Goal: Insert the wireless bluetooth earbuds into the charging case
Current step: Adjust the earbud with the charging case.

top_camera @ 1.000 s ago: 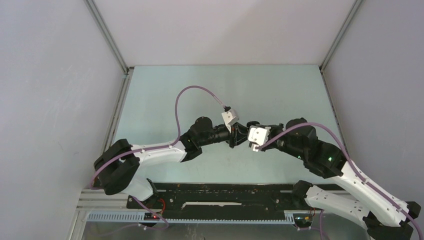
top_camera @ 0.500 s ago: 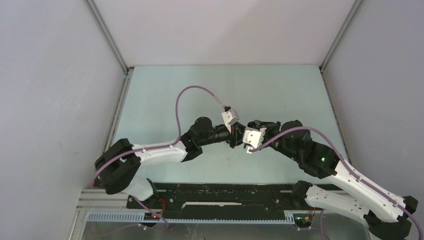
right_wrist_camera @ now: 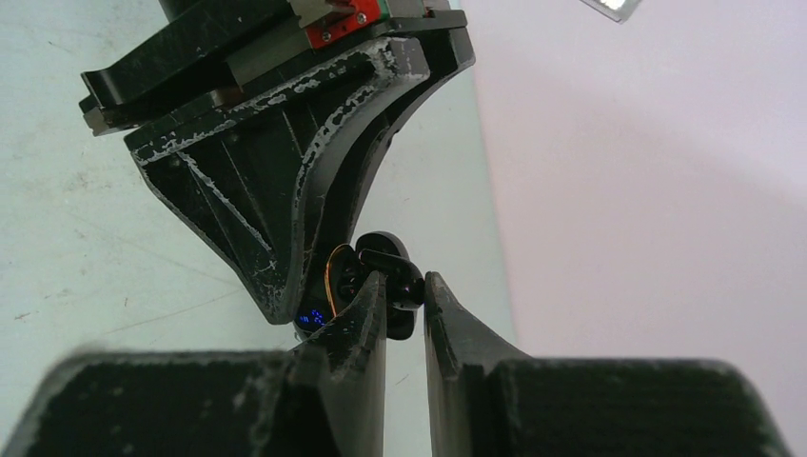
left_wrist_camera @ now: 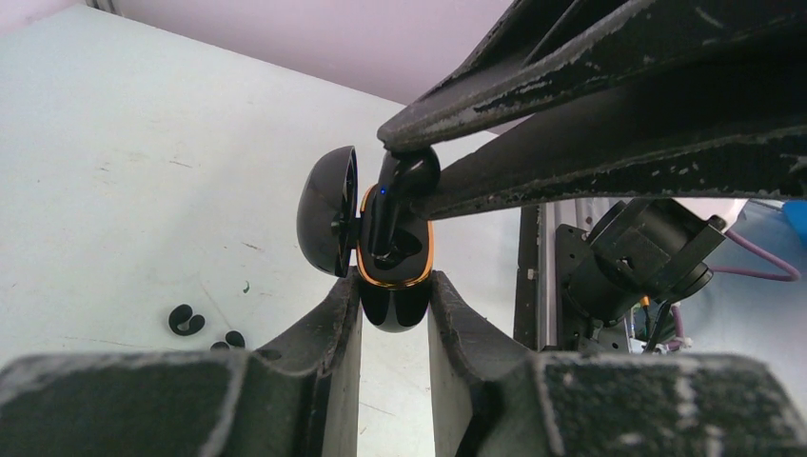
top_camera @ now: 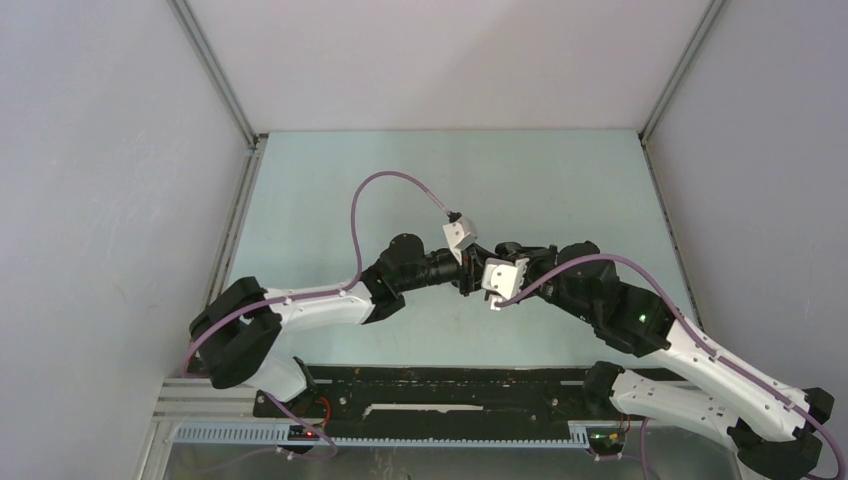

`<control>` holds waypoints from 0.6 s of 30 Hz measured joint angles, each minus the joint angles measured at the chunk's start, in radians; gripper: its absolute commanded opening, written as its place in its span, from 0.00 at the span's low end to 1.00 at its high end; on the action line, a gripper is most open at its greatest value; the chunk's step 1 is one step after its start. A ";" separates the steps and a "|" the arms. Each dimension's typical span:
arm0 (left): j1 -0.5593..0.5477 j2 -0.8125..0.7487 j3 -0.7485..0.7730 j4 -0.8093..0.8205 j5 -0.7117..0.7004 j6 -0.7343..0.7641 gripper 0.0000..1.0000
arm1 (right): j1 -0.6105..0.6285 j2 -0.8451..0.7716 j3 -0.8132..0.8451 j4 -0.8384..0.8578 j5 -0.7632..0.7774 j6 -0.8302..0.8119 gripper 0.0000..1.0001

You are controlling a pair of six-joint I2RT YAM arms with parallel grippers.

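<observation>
The two arms meet in the air over the middle of the pale green bench (top_camera: 330,190). The left gripper (left_wrist_camera: 394,286) is squeezed tight on a black pebble-shaped charging case (left_wrist_camera: 393,308). The case has an orange ring (left_wrist_camera: 426,249) around its open face. Its round lid (left_wrist_camera: 324,211) is swung open to one side. The right gripper (right_wrist_camera: 404,286) is pinching a small black earbud (left_wrist_camera: 407,176). The earbud lies against the open face of the case, inside the orange ring, and a tiny blue light shines there. Two loose black earbuds (left_wrist_camera: 186,321) lie on the bench below. I cannot tell which edge they are near.
</observation>
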 measured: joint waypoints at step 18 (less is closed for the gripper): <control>0.009 0.000 0.000 0.003 -0.019 -0.014 0.00 | 0.005 0.012 0.000 -0.013 0.009 -0.002 0.00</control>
